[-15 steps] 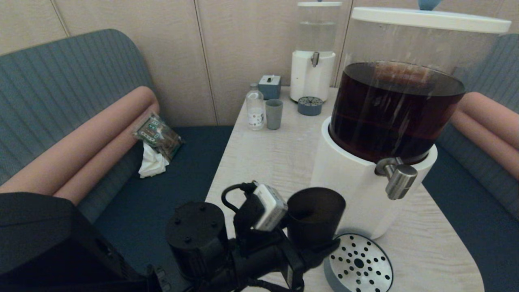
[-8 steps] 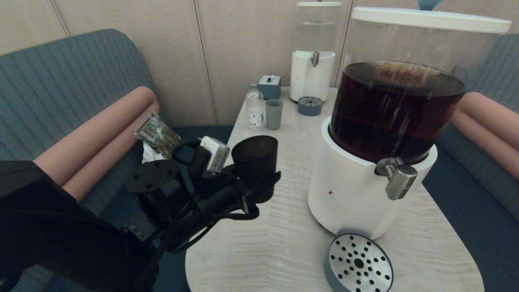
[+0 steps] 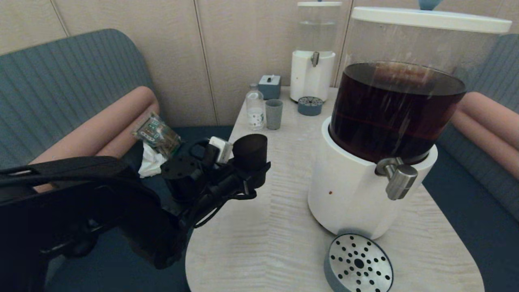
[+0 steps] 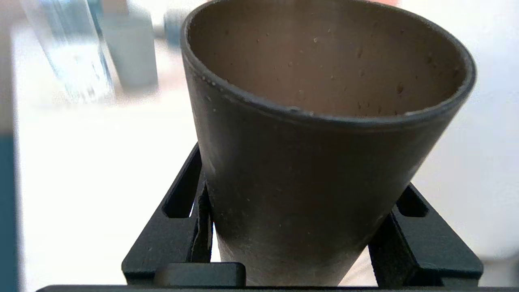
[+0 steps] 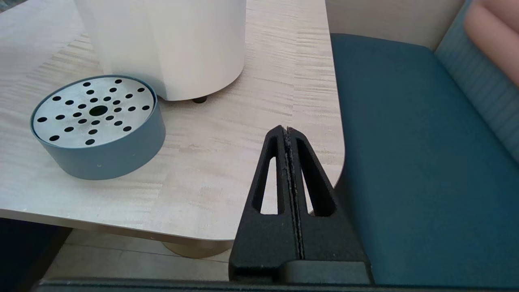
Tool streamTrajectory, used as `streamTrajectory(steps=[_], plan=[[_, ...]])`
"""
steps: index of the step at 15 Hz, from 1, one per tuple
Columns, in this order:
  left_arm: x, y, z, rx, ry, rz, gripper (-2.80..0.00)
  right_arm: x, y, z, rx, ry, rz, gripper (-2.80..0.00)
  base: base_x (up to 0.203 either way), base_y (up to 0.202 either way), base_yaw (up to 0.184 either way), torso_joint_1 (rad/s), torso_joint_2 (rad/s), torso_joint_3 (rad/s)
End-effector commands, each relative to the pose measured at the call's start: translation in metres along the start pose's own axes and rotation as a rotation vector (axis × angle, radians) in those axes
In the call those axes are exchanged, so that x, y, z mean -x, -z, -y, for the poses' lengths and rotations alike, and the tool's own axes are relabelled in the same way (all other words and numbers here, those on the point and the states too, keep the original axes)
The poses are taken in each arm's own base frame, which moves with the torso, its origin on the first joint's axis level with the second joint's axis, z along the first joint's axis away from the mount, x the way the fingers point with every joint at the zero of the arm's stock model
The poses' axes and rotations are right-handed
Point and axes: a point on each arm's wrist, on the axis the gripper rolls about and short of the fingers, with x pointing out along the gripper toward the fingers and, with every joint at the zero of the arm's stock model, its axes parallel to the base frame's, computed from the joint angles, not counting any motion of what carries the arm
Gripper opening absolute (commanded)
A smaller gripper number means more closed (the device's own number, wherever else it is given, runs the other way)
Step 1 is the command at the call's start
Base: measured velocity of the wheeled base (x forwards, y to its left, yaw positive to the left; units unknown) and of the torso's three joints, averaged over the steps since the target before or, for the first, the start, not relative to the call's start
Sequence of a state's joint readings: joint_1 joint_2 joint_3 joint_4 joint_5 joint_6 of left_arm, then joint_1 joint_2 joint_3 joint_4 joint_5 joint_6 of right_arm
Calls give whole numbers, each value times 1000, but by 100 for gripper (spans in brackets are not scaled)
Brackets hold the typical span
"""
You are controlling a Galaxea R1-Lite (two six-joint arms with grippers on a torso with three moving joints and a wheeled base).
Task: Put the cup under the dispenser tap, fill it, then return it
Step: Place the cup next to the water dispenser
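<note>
My left gripper (image 3: 252,172) is shut on the matte black cup (image 3: 250,151) and holds it upright over the table's left edge, well left of the large dispenser (image 3: 389,109) with dark brown liquid. The steel tap (image 3: 399,178) sticks out of the white base, above the round drip tray (image 3: 359,263). In the left wrist view the fingers (image 4: 182,202) clamp the lower wall of the cup (image 4: 324,162); its bottom is hidden. My right gripper (image 5: 287,132) is shut and empty, parked off the table's near right corner.
At the back of the table (image 3: 284,227) stand a grey-green tumbler (image 3: 274,114), a small bottle (image 3: 255,107), a grey box (image 3: 269,86), and a slim clear-liquid dispenser (image 3: 313,52) with its own small tray (image 3: 310,106). A packet and tissue (image 3: 156,140) lie on the left seat.
My left gripper has carried the cup away from beside the drip tray, leftward and farther back to the table's left edge. It stays shut on the cup throughout.
</note>
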State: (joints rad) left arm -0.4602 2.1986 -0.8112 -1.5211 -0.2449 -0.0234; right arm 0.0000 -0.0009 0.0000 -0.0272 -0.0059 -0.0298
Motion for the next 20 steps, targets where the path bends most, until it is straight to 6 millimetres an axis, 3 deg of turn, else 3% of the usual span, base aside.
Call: streamTrajectory(steps=[1,7,16,17,20], plan=[[-10,38,-5,19,-3,-63,-280,-1,3,0,1,0,-8,-280,0,0,0,0,0,0],[-36,85,-14,27,-10,-81,-280,-1,3,0,1,0,-8,-280,0,0,0,0,0,0],[-36,90,-13,30,-10,-92,-280,-1,3,0,1,0,-8,-280,0,0,0,0,0,0],[-35,91,-13,31,-10,-97,0,-1,3,0,1,0,-8,-280,0,0,0,0,0,0],[-33,89,-11,33,-4,-102,0,-1,3,0,1,0,-8,-280,0,0,0,0,0,0]])
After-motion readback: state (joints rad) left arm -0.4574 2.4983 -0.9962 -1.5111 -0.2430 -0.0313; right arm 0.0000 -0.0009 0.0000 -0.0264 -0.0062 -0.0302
